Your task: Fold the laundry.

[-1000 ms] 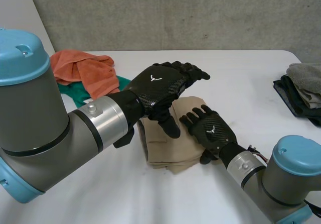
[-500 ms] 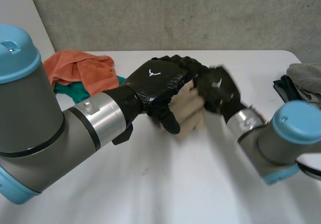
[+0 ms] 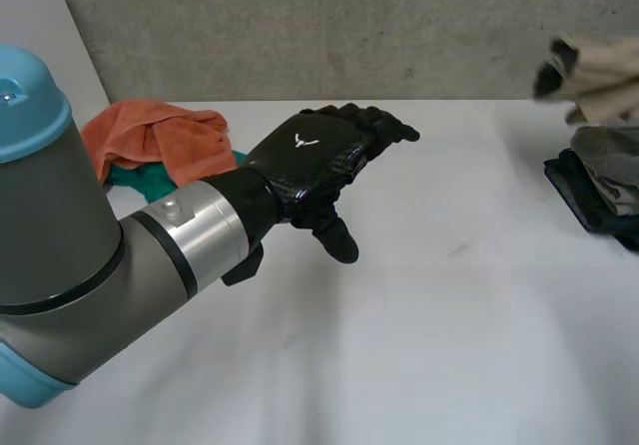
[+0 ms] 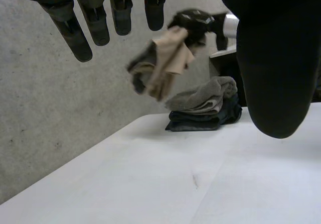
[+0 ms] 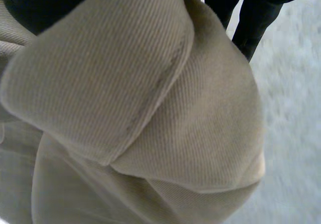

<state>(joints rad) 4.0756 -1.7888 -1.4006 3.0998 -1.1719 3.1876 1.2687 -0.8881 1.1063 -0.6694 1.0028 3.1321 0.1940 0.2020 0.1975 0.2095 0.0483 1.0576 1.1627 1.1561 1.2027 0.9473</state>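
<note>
Table [image 3: 419,345] middle is now bare under the left hand [image 3: 310,166], fingers loosely spread, empty. Above the folded stack [image 3: 604,181] at the right edge, the beige cloth [image 3: 607,71] has arrived, clutched by the right hand [image 4: 194,22]; stacking looks next.

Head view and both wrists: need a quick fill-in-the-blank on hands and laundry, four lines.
1. The right hand holds a ____ cloth in the air.
2. The folded stack near it has a ____ item on top.
3. The left hand is ____ and holds nothing.
4. From under the orange cloth peeks a ____ garment.

Missing words: beige; grey; open; green.
</note>
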